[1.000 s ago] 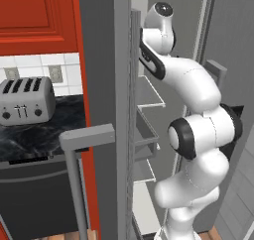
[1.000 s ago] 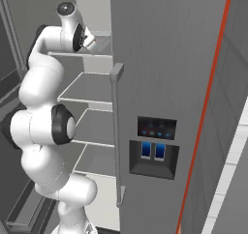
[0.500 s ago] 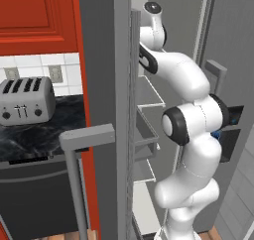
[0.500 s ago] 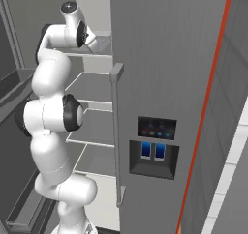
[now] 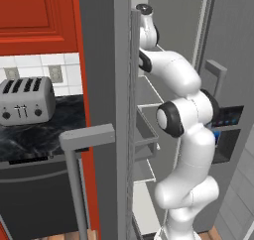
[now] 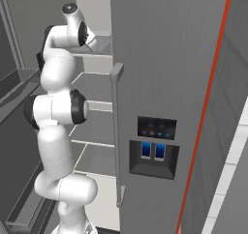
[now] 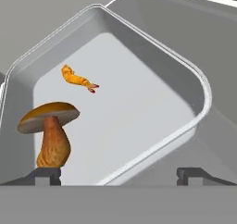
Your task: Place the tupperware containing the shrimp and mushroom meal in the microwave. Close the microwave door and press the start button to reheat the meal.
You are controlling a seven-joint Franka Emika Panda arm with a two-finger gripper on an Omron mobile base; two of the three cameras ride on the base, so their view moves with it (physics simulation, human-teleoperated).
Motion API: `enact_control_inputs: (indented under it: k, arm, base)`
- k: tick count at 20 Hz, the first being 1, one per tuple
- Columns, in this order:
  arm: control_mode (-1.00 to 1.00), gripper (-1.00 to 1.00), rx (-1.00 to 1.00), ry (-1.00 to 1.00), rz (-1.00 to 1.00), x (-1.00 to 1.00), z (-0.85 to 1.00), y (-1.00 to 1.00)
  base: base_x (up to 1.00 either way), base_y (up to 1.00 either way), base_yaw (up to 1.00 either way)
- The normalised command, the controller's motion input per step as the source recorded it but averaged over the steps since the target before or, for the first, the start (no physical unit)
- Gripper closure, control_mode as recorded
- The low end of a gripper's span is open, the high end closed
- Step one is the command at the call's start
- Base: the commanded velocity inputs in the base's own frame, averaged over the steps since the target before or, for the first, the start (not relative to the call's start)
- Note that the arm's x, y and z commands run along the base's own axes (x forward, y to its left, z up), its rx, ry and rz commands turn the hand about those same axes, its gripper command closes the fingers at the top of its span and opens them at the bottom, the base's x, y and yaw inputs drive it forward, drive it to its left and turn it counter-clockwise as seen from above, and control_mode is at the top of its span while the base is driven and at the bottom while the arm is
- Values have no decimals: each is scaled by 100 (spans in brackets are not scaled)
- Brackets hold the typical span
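Left base view: the white arm (image 5: 183,135) reaches up into the open fridge (image 5: 173,45), beside a toaster (image 5: 26,100) on the dark counter (image 5: 34,135). Right base view: the arm extends over the upper fridge shelf (image 6: 99,61), behind the fridge door (image 6: 164,83). Hand view: the tupperware (image 7: 152,79) lies just ahead of the gripper (image 7: 118,174), holding a mushroom (image 7: 48,130) and a shrimp (image 7: 78,79). The jaws stand spread wide, one fingertip (image 7: 46,174) at each side, gripping nothing.
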Motion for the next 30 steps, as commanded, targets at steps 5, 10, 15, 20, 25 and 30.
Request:
enact_control_inputs:
  k: [5, 10, 15, 20, 25, 30]
  arm:
    - [-100, -100, 0, 0, -3, 21, -9, 3]
    - [-100, -100, 0, 0, -6, 7, -19, 0]
    - [-100, 100, 0, 0, -6, 4, -25, 0]
    - [-100, 100, 0, -2, -3, 1, -13, 0]
    - [-100, 100, 0, -3, 0, 0, -2, 0]
    - [-100, 100, 0, -3, -6, -20, -1, -5]
  base:
    - [0, 0, 0]
    - [0, 0, 0]
    - [0, 0, 0]
    - [0, 0, 0]
    - [0, 0, 0]
    - [0, 0, 0]
